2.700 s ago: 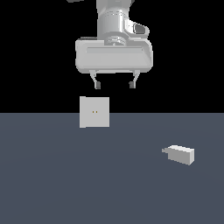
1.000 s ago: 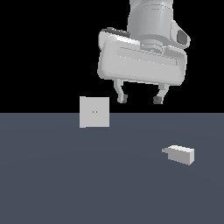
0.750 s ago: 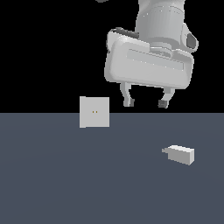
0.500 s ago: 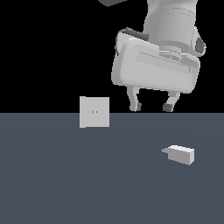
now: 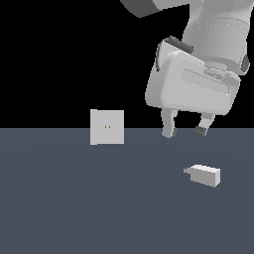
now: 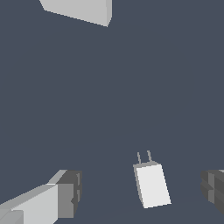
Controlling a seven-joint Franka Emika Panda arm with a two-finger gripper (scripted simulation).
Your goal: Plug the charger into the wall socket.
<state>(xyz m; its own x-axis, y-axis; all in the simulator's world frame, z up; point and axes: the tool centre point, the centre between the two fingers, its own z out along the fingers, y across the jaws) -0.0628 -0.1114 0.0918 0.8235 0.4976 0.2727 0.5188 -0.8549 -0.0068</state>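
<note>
The charger (image 5: 203,174) is a small light-grey block lying on the dark floor at the exterior view's right, its stub end pointing toward the exterior view's left. In the wrist view the charger (image 6: 152,183) shows two thin prongs at one end. The wall socket (image 5: 106,127) is a pale square plate standing upright, with two tiny orange holes near its centre; its edge (image 6: 83,10) shows in the wrist view. My gripper (image 5: 185,132) hangs open in the air above the charger, apart from it, with nothing between its fingers (image 6: 65,194).
A flat dark grey floor (image 5: 74,198) runs under everything, with black background behind it. Nothing else stands on the floor.
The gripper has travelled from above the wall socket toward the exterior view's right and come lower, tilting as it went. It now hangs over the charger. Charger and socket have not moved.
</note>
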